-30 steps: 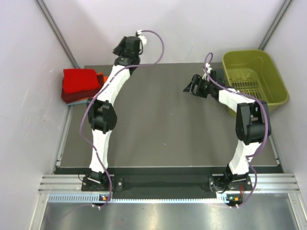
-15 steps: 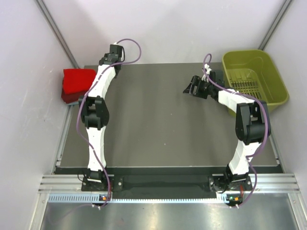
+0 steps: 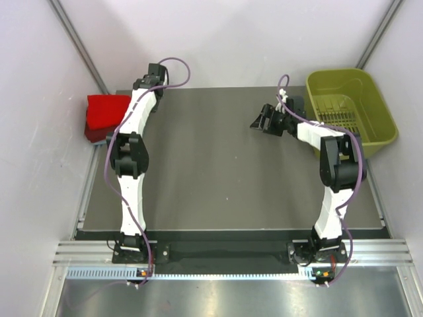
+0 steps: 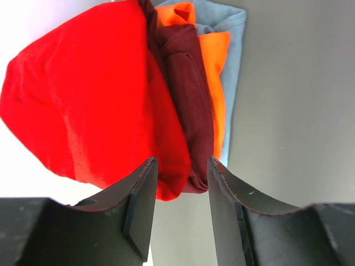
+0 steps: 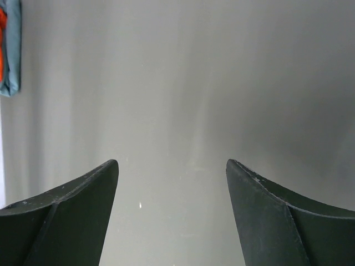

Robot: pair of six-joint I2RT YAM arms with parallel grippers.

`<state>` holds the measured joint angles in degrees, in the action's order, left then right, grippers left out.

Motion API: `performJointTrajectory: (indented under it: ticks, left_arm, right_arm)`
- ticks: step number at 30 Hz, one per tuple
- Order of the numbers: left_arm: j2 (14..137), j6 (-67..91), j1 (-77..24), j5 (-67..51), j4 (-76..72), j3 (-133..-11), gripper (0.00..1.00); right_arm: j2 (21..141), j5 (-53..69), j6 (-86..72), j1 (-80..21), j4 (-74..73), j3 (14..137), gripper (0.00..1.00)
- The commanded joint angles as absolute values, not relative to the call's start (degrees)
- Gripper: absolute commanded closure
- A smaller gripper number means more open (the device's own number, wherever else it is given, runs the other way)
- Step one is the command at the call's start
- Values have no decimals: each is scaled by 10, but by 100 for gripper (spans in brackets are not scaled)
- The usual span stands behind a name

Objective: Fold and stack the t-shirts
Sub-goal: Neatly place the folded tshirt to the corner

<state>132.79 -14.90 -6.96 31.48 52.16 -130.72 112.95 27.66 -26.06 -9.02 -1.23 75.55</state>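
Observation:
A stack of folded t-shirts lies at the table's far left corner. The bright red shirt [image 3: 106,109] is on top. In the left wrist view the red shirt [image 4: 83,100] lies over a dark maroon one [image 4: 191,94], an orange one [image 4: 216,83] and a grey-blue one [image 4: 233,66]. My left gripper [image 4: 180,169] is open and empty, just short of the stack's edge; in the top view only its wrist [image 3: 151,77] shows, at the back of the table. My right gripper [image 3: 261,119] is open and empty over bare table; the right wrist view [image 5: 172,166] shows nothing between its fingers.
An olive-green plastic basket [image 3: 367,115] stands at the far right, just beyond the right arm. The dark grey table [image 3: 225,178] spreads between the arms. White walls close in on both sides and behind.
The left arm swung left toward the shirt stack, then settled there. The right gripper stayed almost still, its arm shifting slightly.

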Motion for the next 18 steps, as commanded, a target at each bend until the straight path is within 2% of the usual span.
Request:
performJointTrajectory:
  ticks: [1, 18]
  left_arm:
    - [1326, -154, -69, 339, 520, -1314, 53]
    - [1349, -163, -39, 371, 512, -1289, 54]
  right_arm:
    - [1150, 294, -278, -84, 23, 790, 21]
    - [1198, 308, -301, -84, 33, 824, 21]
